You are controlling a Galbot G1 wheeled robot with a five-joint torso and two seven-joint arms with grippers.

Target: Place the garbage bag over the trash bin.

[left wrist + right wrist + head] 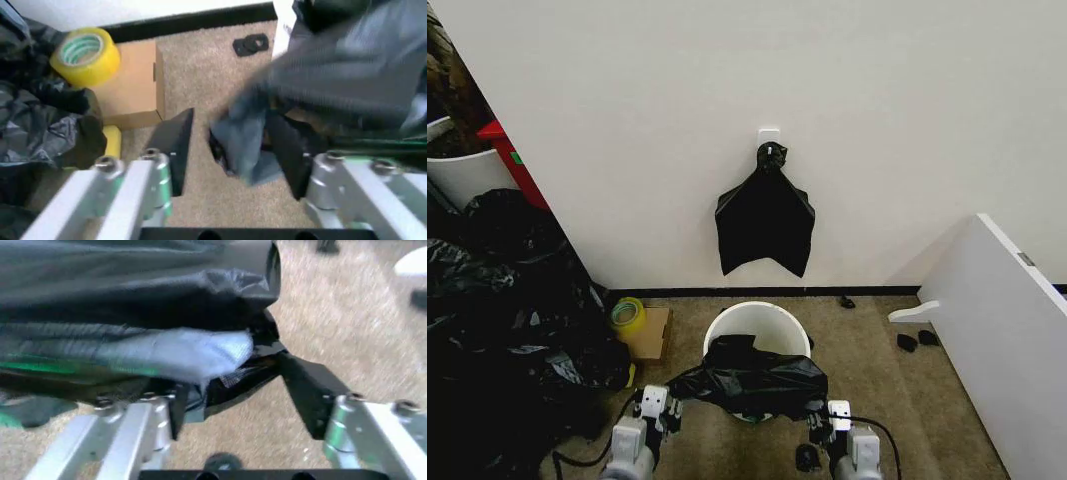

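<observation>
Wrist views: garbage bag seemingly between jaws

No text, label, brand, number or sign can be read on anything in these views. The cardboard box and the roll of yellow tape at its 9 o'clock side are seen plain, with no print that can be made out.
</observation>
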